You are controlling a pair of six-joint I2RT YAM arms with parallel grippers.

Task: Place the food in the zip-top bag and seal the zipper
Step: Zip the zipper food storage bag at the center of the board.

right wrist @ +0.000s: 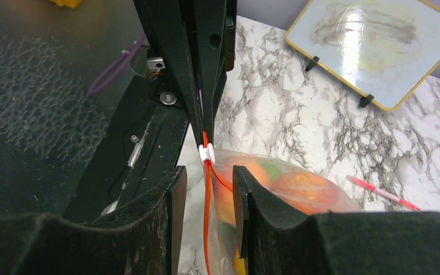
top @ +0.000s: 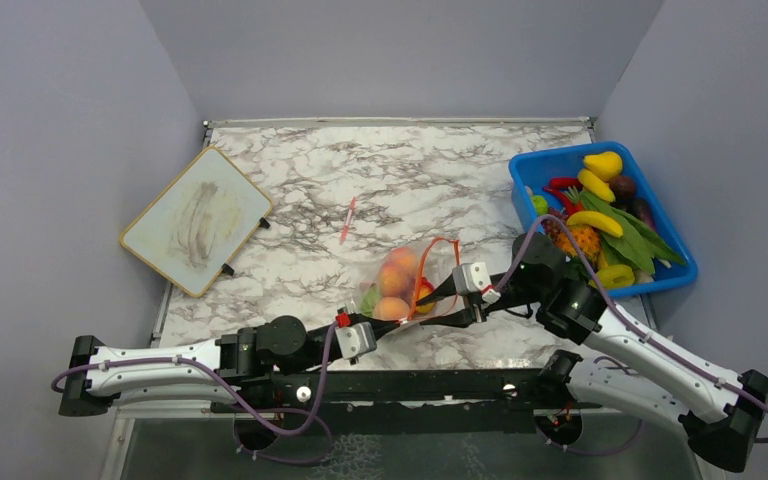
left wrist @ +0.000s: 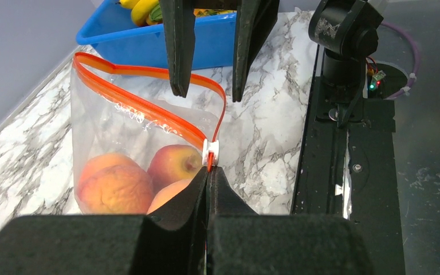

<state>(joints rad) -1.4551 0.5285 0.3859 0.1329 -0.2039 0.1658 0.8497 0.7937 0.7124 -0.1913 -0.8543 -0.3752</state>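
Observation:
The clear zip-top bag lies at the table's near middle with orange and red round fruits and a green one inside. Its red-orange zipper gapes in a loop, with a white slider at the near end. My left gripper is shut on the zipper end just behind the slider. My right gripper is open, its fingers straddling the zipper strip close to the slider, not touching it. In the top view the two grippers, left and right, meet at the bag's near right corner.
A blue bin full of toy fruit and vegetables stands at the right, close behind my right arm. A framed whiteboard lies at the far left. A short pink stick lies behind the bag. The black base rail runs along the near edge.

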